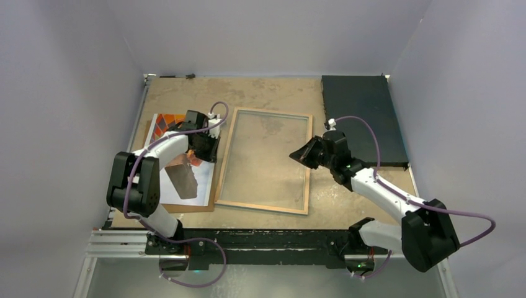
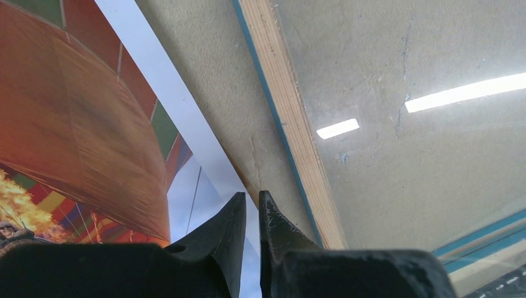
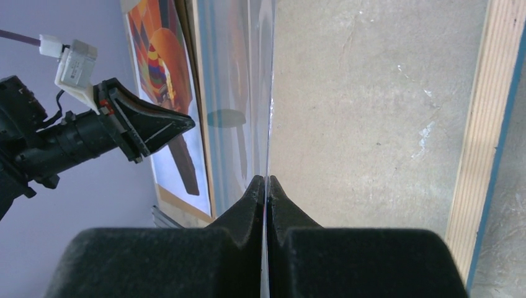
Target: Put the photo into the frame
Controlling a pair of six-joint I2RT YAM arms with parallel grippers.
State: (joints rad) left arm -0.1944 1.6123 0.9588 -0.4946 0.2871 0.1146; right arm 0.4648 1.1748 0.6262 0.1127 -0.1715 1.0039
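Tan table (image 1: 273,93): frame (image 1: 260,208), backing board (image 1: 186,207), dark mat (image 1: 360,118).

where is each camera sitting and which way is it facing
Top external: high behind the robot, looking down at the table; left arm, right arm show.
Left wrist: low over the photo and frame rim; left fingers show.
Right wrist: looks across the frame toward the left gripper; right fingers pinch the clear pane.
Shared: photo and frame in all three.
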